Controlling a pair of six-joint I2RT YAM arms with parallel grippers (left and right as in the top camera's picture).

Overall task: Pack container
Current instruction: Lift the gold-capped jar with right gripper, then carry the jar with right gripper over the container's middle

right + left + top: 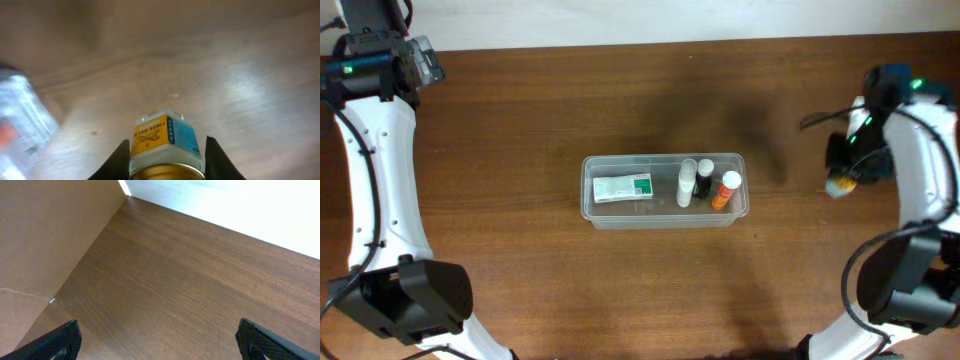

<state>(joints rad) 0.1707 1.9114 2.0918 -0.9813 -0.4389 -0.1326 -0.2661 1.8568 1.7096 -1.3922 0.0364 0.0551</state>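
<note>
Right wrist: right claw (167, 156) grips jar (165, 134) (gold lid); left claw (160, 342) wide, empty; container (588, 192) w/ bottles (687, 182) apart.

place: robot lab bench
arms: left arm (375, 170) and right arm (925, 180), white shells, black base (410, 300) at near edge
lights: green LED (348, 69) on arm
surface: plain wood-grain table (520, 120)
backdrop: bare white wall (240, 200), brown board (45, 230) at side
props: container (660, 222) mid-table

Dark brown wood-grain surface (190, 280) lies beneath the left end effector (159, 342). Ahead of it runs a bright white wall (240, 205); to its left stands a tan panel (40, 240).
</note>
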